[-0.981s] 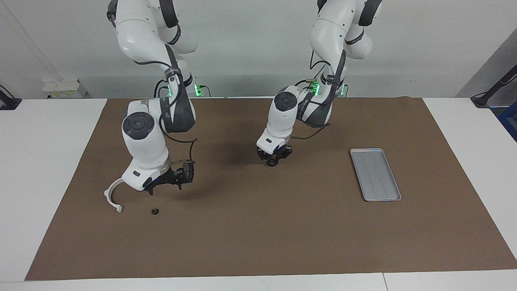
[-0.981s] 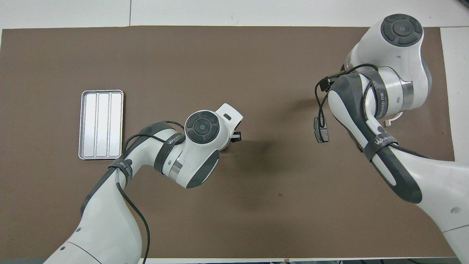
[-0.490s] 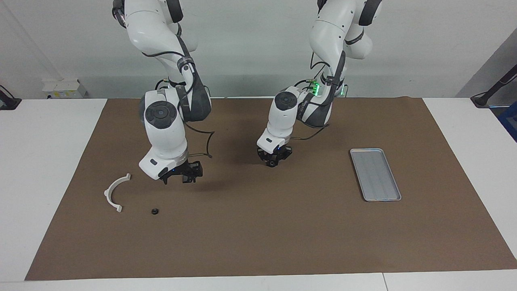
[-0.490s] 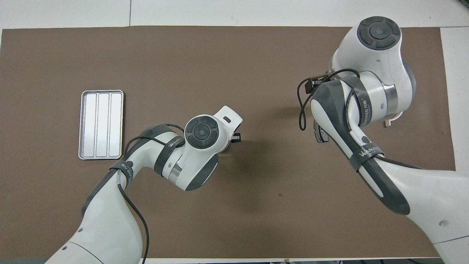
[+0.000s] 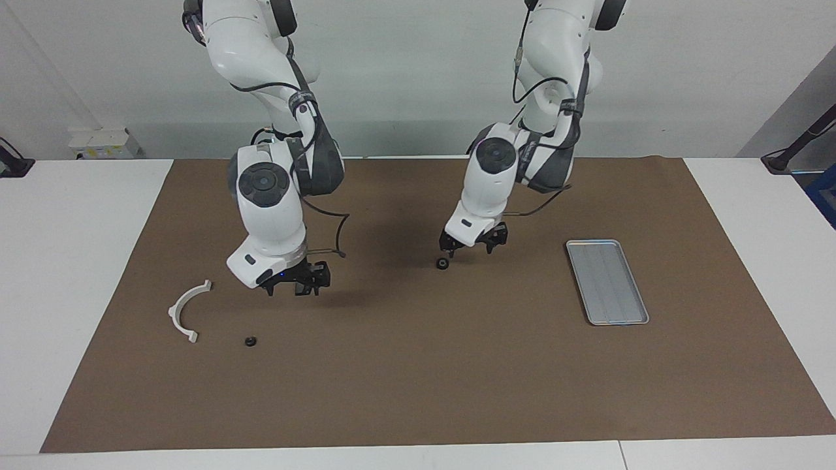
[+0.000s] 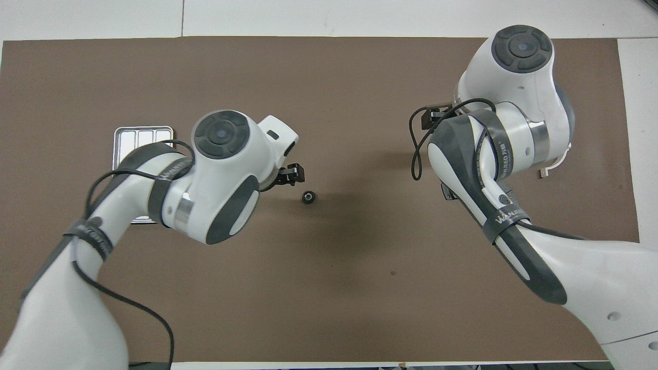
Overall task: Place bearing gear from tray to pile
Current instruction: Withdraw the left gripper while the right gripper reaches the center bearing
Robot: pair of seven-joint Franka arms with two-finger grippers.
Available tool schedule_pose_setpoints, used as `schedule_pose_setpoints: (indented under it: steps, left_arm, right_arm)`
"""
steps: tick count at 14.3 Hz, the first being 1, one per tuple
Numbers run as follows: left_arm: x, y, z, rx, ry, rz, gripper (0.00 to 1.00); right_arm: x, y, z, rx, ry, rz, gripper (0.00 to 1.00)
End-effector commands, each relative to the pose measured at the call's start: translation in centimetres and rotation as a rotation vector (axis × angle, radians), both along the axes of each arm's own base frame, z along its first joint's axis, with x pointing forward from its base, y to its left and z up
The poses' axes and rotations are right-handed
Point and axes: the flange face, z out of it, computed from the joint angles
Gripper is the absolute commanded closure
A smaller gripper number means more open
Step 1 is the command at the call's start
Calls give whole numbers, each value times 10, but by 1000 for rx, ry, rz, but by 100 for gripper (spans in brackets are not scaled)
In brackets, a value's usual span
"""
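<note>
White plastic arc (image 5: 185, 312): a thin half-ring bracket, smooth and hard-looking, flat on the mat beside the right pincer, toward the right arm's end of the table. I take it to mark the pile.
Small dark piece (image 5: 249, 341): a round little part on the mat near the bracket, low beside the right pincer and not touching it.
Right pincer (image 5: 290, 289): hanging well above the mat, fingers spread, with nothing between them that I can make out. This arm is moving.
Bearing gear (image 5: 443, 263): a small black ring with a hole in the middle, probably metal. It lies loose on the mat just beside and below the left pincer, with nothing gripping it. It is well apart from both the pile and the tray.
Left pincer (image 5: 471, 250): raised a little over the mat, fingers spread and empty.
Tray (image 5: 607, 282): silver-grey metal with rounded corners, a raised rim and long ridges. It is empty and sits well apart from the left pincer, toward the left arm's end.
Brown mat (image 5: 418, 391): matte and papery, so the gear should sit without rolling.
Step in hand: my guess is a halfway drop, with the gear off the tray but not yet at the pile.
Next move: the right pincer would need to come over the gear, drop squarely around so small a ring, pinch it and carry it to the bracket.
</note>
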Motion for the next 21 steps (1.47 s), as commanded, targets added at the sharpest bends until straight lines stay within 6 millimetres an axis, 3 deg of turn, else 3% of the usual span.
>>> schedule_pose_setpoints:
  steps: [1,5,7,9,11,12,14,15,16,18,21]
  left_arm:
    - [17,61,59,-31,19,19,0]
    - [59,181,109,-33,-5,42,0]
    - [65,235,124,-17,-45,30,0]
    - [58,286,155,22,-95,68,0]
    - [29,300,208,27,-150,94,0]
    - [20,310,217,30,-141,112,0]
    - [6,305,218,35,-67,103,0]
    - [-12,298,223,39,-27,93,0]
    - [-27,297,208,46,49,80,0]
    - [-30,293,217,43,68,51,0]
    - [-25,291,223,34,65,42,0]
  right_arm:
    - [-26,70,3,31,-8,-186,0]
    - [-68,176,-3,82,-29,-395,0]
    - [-92,232,-34,80,-39,-432,0]
    - [-104,272,-60,72,-45,-466,0]
    - [-108,293,-81,67,-47,-539,0]
    - [-108,297,-85,69,-46,-558,0]
    - [-109,300,-86,92,-56,-563,0]
    - [-109,300,-90,98,-55,-566,0]
    - [-112,299,-96,93,-53,-569,0]
    - [-120,298,-119,108,-58,-564,0]
    - [-126,295,-127,93,-50,-559,0]
